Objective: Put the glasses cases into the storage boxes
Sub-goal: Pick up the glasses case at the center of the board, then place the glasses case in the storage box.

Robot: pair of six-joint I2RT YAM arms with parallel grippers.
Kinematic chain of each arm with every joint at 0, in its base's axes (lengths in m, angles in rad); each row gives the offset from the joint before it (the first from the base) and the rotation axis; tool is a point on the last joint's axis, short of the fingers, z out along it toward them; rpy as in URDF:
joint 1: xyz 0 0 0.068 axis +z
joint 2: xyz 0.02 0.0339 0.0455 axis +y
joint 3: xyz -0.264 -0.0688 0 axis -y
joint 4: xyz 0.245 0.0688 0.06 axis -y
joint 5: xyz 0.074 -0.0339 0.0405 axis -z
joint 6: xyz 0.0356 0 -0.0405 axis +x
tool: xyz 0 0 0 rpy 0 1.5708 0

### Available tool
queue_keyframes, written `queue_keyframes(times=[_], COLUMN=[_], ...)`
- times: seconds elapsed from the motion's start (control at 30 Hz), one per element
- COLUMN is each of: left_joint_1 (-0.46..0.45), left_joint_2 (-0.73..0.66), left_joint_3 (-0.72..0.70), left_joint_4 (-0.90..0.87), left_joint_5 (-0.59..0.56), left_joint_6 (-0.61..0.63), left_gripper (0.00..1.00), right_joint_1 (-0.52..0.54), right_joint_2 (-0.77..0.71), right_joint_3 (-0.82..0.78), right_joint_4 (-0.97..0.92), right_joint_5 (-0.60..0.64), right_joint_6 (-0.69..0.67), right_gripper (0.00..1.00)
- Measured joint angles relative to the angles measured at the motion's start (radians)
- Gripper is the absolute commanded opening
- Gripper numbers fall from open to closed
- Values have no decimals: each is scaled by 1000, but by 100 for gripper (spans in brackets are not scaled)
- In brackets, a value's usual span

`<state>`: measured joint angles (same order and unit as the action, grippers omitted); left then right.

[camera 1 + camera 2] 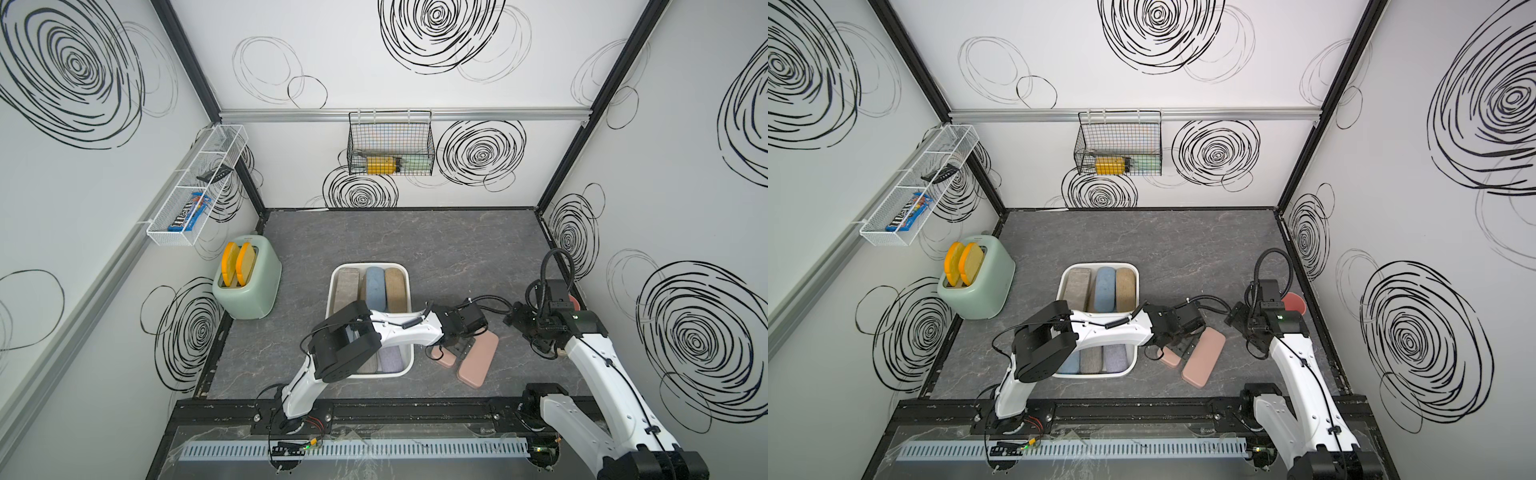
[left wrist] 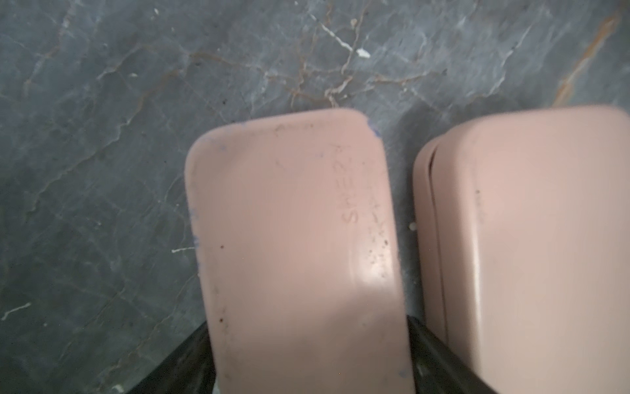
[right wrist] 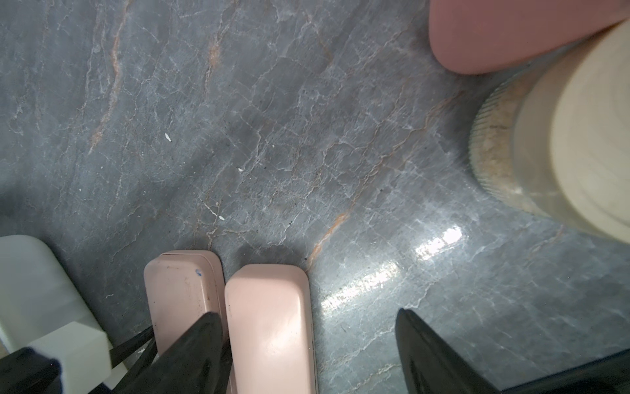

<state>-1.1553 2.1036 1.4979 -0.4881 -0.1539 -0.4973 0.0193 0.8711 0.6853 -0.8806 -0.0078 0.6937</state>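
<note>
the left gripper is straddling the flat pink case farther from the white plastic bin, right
Not quite. The left gripper straddles the flat pink rounded-rectangle case nearer the white plastic bin. The farther pink case lies free beside it, as both top views show.

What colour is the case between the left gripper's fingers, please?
Pale pink case; the left wrist view shows it best.

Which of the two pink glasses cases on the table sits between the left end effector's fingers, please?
The pink case nearer the white storage box; the left end effector straddles it, while the other pink case lies alongside, farther away.
</note>
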Motion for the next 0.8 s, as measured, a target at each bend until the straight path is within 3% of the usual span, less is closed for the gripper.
queue_keyframes(times=[0.23,0.4,0.6,0.8], left_joint_1=[0,4,54,274], left_joint_2=[-35,-137,-428,-798], left_joint_3=[11,40,-36,-319], left_joint_4=[-12,-27,-27,-40], left_joint_5=[16,14,-24,-23], left_joint_6=[-19,-31,-59,-110], left_gripper=[75,73,74,75], right_joint_1=[-1,-2,-3,54], right_joint_2=[-1,-1,-5,-7], right_joint_3=[0,0,2,2], right_joint_4=[3,3,3,5], right_joint_5=[0,-4,-21,-36], right_joint_6=[0,-3,-5,9], right_gripper=[83,83,82,81])
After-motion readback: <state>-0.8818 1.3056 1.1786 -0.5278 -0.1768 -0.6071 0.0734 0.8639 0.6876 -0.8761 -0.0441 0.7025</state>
